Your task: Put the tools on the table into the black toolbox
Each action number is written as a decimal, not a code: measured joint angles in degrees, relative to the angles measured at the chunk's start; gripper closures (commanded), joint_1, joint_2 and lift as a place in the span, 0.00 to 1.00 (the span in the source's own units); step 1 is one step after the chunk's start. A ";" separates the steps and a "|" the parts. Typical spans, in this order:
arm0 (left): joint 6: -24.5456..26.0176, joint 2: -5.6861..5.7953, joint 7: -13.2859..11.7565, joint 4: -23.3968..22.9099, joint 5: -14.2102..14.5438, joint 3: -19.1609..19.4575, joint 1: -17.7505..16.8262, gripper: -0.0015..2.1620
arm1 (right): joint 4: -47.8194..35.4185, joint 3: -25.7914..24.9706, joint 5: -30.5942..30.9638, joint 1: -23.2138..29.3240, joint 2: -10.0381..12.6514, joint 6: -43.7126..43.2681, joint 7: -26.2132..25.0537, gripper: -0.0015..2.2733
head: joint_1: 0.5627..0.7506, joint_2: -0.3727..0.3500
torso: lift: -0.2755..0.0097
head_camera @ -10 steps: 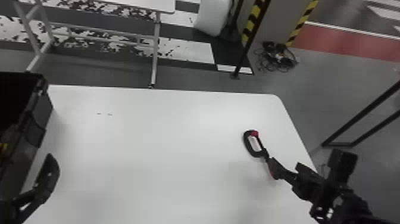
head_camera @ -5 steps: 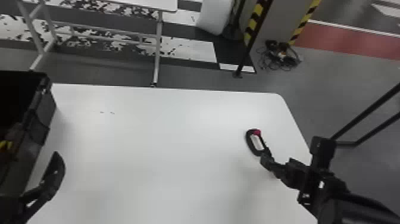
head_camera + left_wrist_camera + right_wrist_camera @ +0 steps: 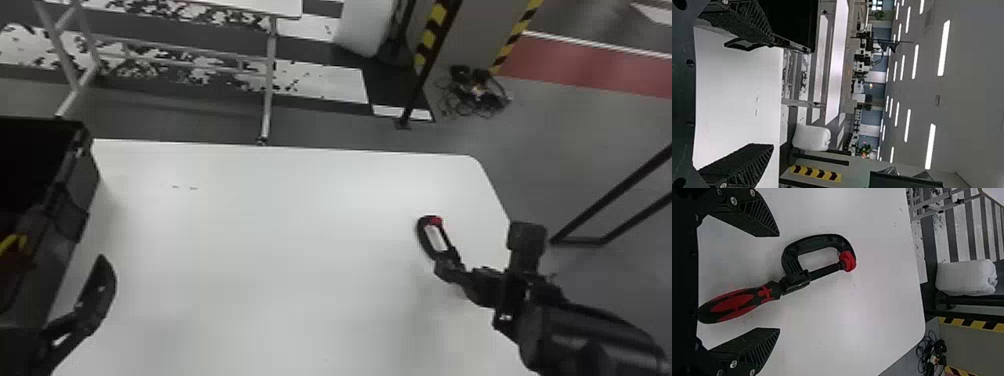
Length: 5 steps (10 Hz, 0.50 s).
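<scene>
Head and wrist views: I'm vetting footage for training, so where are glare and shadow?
Head view: soft glare on the white table, darkness inside the black toolbox; left wrist view: glaring ceiling lights; right wrist view: faint shadow beside the C-clamp.

Tangled cables [image 3: 485, 97] on grey floor [image 3: 560, 150] near yellow-and-black striping [image 3: 515, 40], a red band [image 3: 600, 67], a black frame [image 3: 615, 192]

The table [image 3: 300, 225] looks smooth, softly glossy. On it, the clamp [image 3: 820, 239] has a matt, plastic-looking handle [image 3: 732, 302]; at the table's left end, the toolbox [image 3: 82, 175] looks like dull plastic. Beyond the table, the bench legs [image 3: 270, 75] look metal.
</scene>
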 measured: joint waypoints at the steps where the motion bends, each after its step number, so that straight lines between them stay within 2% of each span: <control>1: 0.08 0.00 0.00 0.06 0.00 -0.02 -0.08 0.02 | 1.81 0.28 0.30 -0.97 -0.50 0.13 0.01 0.07 | 0.70 0.20 | 0.70; 3: 0.17 0.00 0.00 0.16 -0.02 -0.02 -0.16 0.02 | 4.60 0.63 0.62 -2.53 -0.99 0.00 0.01 0.07 | 0.70 0.20 | 0.70; 5: 0.29 0.00 0.00 0.29 -0.05 -0.02 -0.22 0.02 | 5.80 0.92 0.63 -3.22 -1.26 -0.01 0.05 0.13 | 0.70 0.20 | 0.70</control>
